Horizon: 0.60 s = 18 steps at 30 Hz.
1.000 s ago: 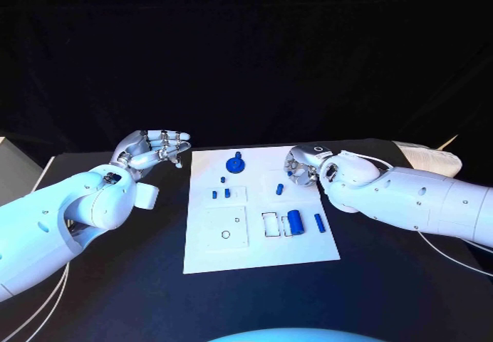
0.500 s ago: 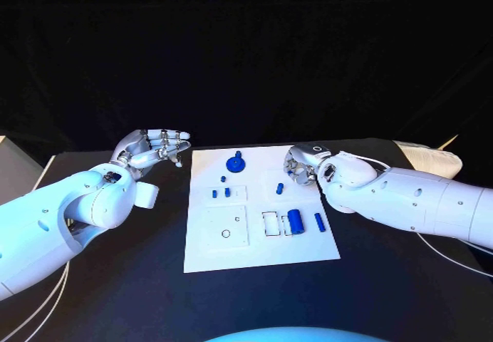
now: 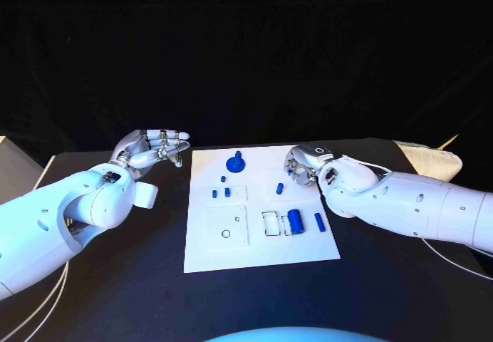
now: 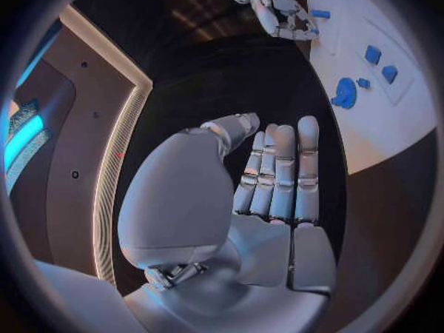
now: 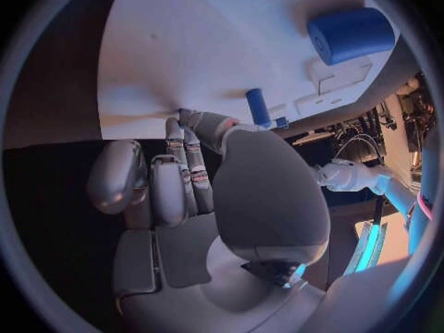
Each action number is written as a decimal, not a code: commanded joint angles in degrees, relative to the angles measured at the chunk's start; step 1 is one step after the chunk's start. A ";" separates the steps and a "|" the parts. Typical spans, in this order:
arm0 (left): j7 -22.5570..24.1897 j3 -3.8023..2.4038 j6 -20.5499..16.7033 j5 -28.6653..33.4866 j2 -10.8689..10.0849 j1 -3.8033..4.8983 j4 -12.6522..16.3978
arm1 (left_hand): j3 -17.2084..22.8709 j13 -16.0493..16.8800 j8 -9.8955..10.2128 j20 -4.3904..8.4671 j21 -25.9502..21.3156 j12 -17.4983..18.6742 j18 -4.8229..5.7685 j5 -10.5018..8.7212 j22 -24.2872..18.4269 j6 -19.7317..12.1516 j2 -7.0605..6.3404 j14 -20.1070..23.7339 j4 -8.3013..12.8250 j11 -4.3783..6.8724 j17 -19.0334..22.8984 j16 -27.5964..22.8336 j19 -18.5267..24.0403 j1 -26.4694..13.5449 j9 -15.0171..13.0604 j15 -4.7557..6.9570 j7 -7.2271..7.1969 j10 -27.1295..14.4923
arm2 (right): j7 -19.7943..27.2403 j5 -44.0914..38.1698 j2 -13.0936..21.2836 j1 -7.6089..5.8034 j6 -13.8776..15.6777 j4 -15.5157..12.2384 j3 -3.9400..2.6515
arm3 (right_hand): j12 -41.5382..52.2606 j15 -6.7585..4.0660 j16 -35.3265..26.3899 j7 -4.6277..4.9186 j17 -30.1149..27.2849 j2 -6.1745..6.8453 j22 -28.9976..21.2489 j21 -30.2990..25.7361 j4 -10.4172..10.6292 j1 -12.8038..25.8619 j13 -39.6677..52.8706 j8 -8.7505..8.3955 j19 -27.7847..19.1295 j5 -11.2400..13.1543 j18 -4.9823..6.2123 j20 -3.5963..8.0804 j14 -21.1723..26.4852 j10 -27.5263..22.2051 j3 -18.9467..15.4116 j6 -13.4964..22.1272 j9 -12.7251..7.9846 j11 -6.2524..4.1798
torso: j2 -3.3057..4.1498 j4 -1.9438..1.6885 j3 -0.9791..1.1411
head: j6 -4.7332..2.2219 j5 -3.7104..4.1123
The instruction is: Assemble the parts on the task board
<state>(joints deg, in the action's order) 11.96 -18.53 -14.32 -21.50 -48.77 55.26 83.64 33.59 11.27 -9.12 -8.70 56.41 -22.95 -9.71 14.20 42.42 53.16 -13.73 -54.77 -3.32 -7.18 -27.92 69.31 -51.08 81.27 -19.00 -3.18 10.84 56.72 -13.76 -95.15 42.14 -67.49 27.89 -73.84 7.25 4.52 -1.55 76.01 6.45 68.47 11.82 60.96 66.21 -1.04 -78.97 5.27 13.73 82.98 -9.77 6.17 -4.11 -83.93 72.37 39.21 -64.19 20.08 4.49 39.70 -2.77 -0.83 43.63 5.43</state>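
Nearest you, the white board (image 3: 261, 246) lies flat on the black table (image 3: 123, 285), carrying a blue cylinder (image 3: 295, 221) beside a thin blue bar (image 3: 318, 222), then small blue pegs (image 3: 221, 193) and another peg (image 3: 279, 189) further back, and a round blue knob (image 3: 235, 165) near its far edge. Your right hand (image 3: 301, 165) sits at the board's far right edge with fingers curled around a small blue peg. Your left hand (image 3: 152, 149) hovers off the board's far left corner, fingers apart and empty.
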 commanded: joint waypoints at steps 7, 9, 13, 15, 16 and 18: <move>0.48 -0.06 0.78 0.38 0.05 -0.12 -0.22 | -0.34 0.05 -0.34 0.11 -0.26 -0.18 -0.93 -0.04 -0.11 0.21 0.30 0.37 0.21 -0.15 0.12 -0.36 -0.36 0.54 0.11 -0.01 0.32 -0.35 | 3.22 1.61 2.96 -0.25 9.62 -4.76 -0.44 | 0.12 -0.55 0.39 0.10 0.27 -0.37 0.37 0.60 -0.36 0.07 0.15 0.37 0.04 -0.36 -0.58 0.49 -2.63 2.50 -0.06 -0.39 0.13 -1.83 | -0.03 0.15 0.03 | -0.11 -0.28; 0.60 -0.06 0.86 0.37 0.08 -0.19 -0.20 | -0.34 0.05 -0.34 0.11 -0.26 -0.18 -0.93 -0.04 -0.11 0.21 0.30 0.37 0.21 -0.15 0.12 -0.36 -0.36 0.54 0.11 -0.01 0.32 -0.35 | 3.53 1.91 3.91 -0.42 9.57 -6.39 -0.56 | 0.10 -0.55 0.36 0.10 0.21 -0.34 0.34 0.57 -0.38 0.11 0.15 0.39 0.02 -0.39 -0.56 0.51 -2.63 2.52 -0.06 -0.40 0.16 -1.83 | -0.03 0.15 0.01 | -0.15 -0.25; 0.69 -0.06 0.87 0.36 0.15 -0.28 -0.13 | -0.34 0.04 -0.36 0.11 -0.28 -0.16 -0.92 -0.01 -0.13 0.22 0.37 0.39 0.21 -0.18 0.15 -0.41 -0.39 0.59 0.12 -0.02 0.34 -0.44 | 4.12 2.79 5.43 -0.70 9.12 -9.44 -0.69 | 0.08 -0.55 0.40 0.11 0.24 -0.31 0.37 0.59 -0.38 0.17 0.16 0.40 0.02 -0.38 -0.57 0.52 -2.63 2.52 -0.07 -0.41 0.18 -1.82 | -0.08 0.16 -0.03 | -0.19 -0.26; 0.79 -0.06 0.83 0.35 0.18 -0.32 -0.07 | -0.34 0.03 -0.37 0.11 -0.29 -0.15 -0.92 -0.01 -0.14 0.23 0.38 0.40 0.20 -0.19 0.16 -0.43 -0.39 0.59 0.12 -0.03 0.35 -0.48 | 4.58 3.28 5.99 -0.76 8.98 -11.17 -0.72 | 0.06 -0.55 0.42 0.11 0.26 -0.30 0.38 0.60 -0.38 0.21 0.16 0.41 0.02 -0.37 -0.57 0.53 -2.64 2.53 -0.08 -0.41 0.19 -1.82 | -0.07 0.16 -0.03 | -0.21 -0.41; 0.84 -0.06 0.80 0.35 0.19 -0.34 -0.04 | -0.34 0.03 -0.37 0.11 -0.29 -0.15 -0.92 -0.01 -0.14 0.23 0.38 0.40 0.20 -0.19 0.16 -0.43 -0.39 0.59 0.12 -0.03 0.35 -0.48 | 4.77 3.48 6.15 -0.75 8.92 -11.87 -0.73 | 0.06 -0.55 0.42 0.11 0.26 -0.30 0.38 0.60 -0.38 0.21 0.16 0.41 0.02 -0.37 -0.57 0.53 -2.64 2.53 -0.08 -0.41 0.19 -1.82 | -0.03 0.11 -0.02 | -0.28 -0.47; 1.00 -0.06 0.69 0.35 0.20 -0.44 0.08 | -0.34 0.03 -0.37 0.11 -0.29 -0.15 -0.92 -0.01 -0.14 0.23 0.38 0.40 0.20 -0.19 0.16 -0.43 -0.39 0.59 0.12 -0.03 0.35 -0.48 | 5.34 4.12 6.40 -0.55 8.73 -14.00 -0.74 | 0.05 -0.55 0.43 0.11 0.27 -0.29 0.40 0.62 -0.39 0.23 0.17 0.42 0.02 -0.38 -0.57 0.53 -2.64 2.53 -0.07 -0.41 0.20 -1.82 | -0.02 0.07 0.01 | -0.32 -0.64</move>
<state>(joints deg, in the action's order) 12.08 -18.53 -14.25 -21.49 -48.70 54.90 83.47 33.43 11.27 -9.12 -8.70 56.41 -22.95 -9.70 14.20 42.37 53.16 -13.50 -54.77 -3.16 -7.37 -27.82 69.11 -51.08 81.51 -18.95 -3.19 10.84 56.52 -10.68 -92.45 48.53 -68.21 36.03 -86.64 6.53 4.41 -1.76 76.22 6.37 68.69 11.83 61.28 66.47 -1.04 -78.96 5.38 13.95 82.98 -9.94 6.17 -4.11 -84.13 72.58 39.21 -64.24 20.26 4.69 39.64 -2.63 -0.83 43.38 5.00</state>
